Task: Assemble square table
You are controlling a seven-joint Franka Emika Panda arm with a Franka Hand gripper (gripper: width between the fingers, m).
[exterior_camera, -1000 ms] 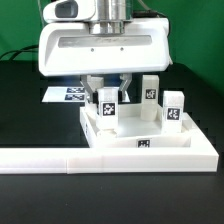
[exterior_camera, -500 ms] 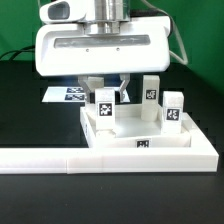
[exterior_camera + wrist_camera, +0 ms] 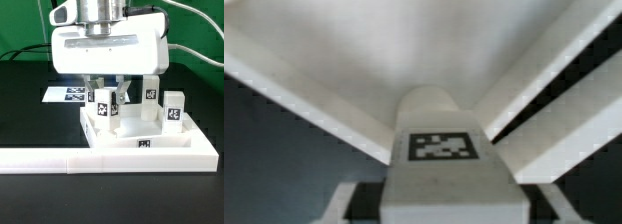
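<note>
The square white tabletop [image 3: 180,150] lies flat at the exterior view's right. Four white legs with black-and-white tags stand on it: one at the near left [image 3: 104,108], one behind it at the back left, one further back [image 3: 150,93] and one at the right [image 3: 174,108]. My gripper [image 3: 105,100] reaches down from above, with one finger on each side of the near left leg, shut on it. In the wrist view this leg [image 3: 441,150] rises between the fingers [image 3: 356,200] with its tag facing the camera, and my gripper [image 3: 445,208] grips it near its top.
A long low white L-shaped wall [image 3: 50,158] runs along the front, against the tabletop. The marker board [image 3: 68,95] lies on the black table behind the gripper. A green backdrop stands behind.
The hand has turned about its upright axis. The gripped leg has turned a little with it. The other legs have not moved.
</note>
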